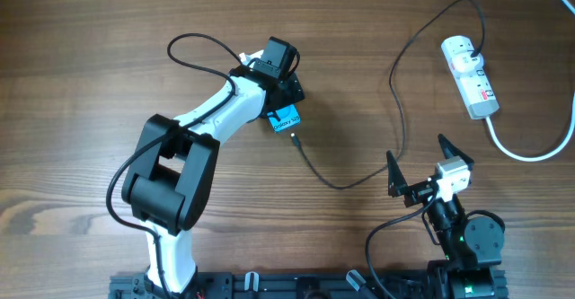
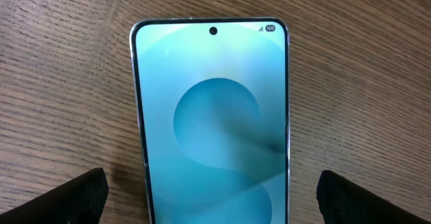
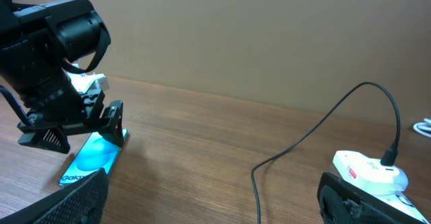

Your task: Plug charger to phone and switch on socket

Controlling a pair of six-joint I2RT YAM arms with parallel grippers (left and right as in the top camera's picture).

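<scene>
Left claw (image 2: pixel 212 178): fingers set wide apart, one on each side of the phone (image 2: pixel 212 116), neither touching it; nothing gripped.
Left claw, place: far of the surface's middle, over the far part of the phone, which its black body hides from above.
Phone: flat on the wooden surface (image 1: pixel 90 110), teal screen up and lit, only its near end with the lettering clear of the claw in the overhead view.
Charger (image 1: pixel 345 188): thin black cable; its small plug tip lies just short of the phone's near edge, not in the port. From there it sags near and right across the surface, climbs far past the right claw, loops and drops onto a white adapter (image 1: pixel 466 61).
Right claw (image 1: pixel 416 151): fingers spread open and empty, raised near the right arm's base, well apart from the phone and just beside the cable's rising stretch.
Socket (image 1: pixel 470 76): white strip at the far right, carrying the adapter, well apart from both claws.
Thick white cord (image 1: pixel 530 155): curves off the socket's near end toward the right edge.
</scene>
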